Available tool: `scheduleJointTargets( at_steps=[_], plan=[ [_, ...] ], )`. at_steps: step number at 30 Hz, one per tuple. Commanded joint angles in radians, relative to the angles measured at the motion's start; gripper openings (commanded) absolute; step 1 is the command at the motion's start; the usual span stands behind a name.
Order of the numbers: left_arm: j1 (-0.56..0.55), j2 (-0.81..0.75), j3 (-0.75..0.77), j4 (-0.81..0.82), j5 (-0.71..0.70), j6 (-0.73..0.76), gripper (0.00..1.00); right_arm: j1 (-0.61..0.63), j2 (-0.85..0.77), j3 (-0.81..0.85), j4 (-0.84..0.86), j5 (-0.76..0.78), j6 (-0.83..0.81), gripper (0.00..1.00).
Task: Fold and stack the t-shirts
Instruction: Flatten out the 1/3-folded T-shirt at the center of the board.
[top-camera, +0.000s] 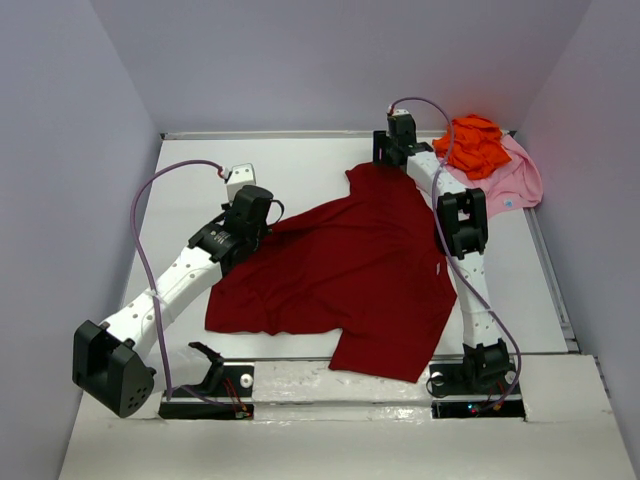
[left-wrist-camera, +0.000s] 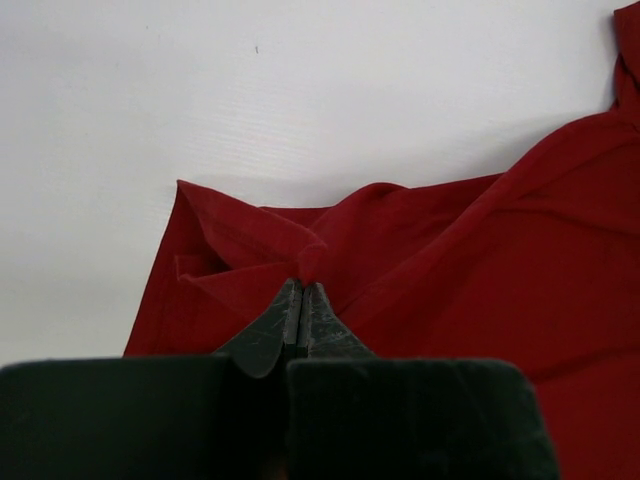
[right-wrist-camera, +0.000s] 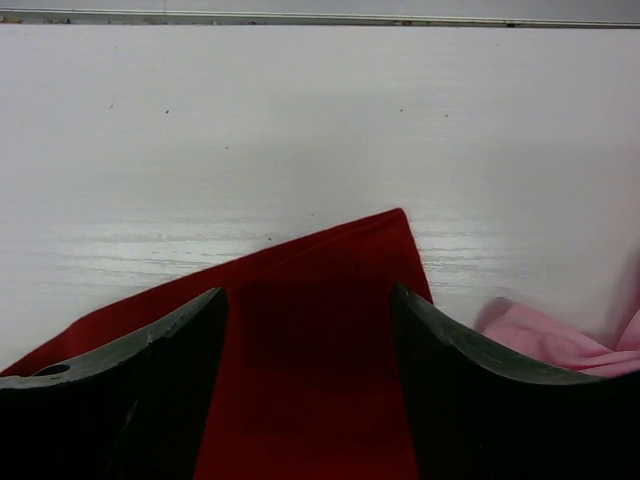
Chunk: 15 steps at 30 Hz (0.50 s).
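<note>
The dark red t-shirt lies spread and rumpled across the middle of the white table. My left gripper is at its left side, shut on a pinched-up fold of the red cloth, which rises in a small peak at the gripper's tips. My right gripper is at the shirt's far corner with its jaws open; the cloth lies between and under them. The bright orange t-shirt is bunched on top of the light pink t-shirt at the back right.
Grey walls close in the table on the left, back and right, and a low rail runs along its right edge. The pink t-shirt's edge lies just right of my right gripper. Both arm bases stand at the near edge.
</note>
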<state>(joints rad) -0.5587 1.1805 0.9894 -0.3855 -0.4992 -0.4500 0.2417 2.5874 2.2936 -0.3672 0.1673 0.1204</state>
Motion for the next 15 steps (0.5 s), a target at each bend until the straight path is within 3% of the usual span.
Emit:
scheduleJointTargets(
  at_steps=[1, 15],
  plan=[
    [0.005, -0.032, -0.011, 0.027, -0.007, 0.016, 0.00, -0.008, 0.005, 0.003, -0.001, -0.023, 0.015, 0.71],
    [0.006, -0.030, -0.014, 0.037, 0.005, 0.020, 0.00, -0.027, 0.045, 0.084, -0.038, 0.023, 0.013, 0.72]
  ],
)
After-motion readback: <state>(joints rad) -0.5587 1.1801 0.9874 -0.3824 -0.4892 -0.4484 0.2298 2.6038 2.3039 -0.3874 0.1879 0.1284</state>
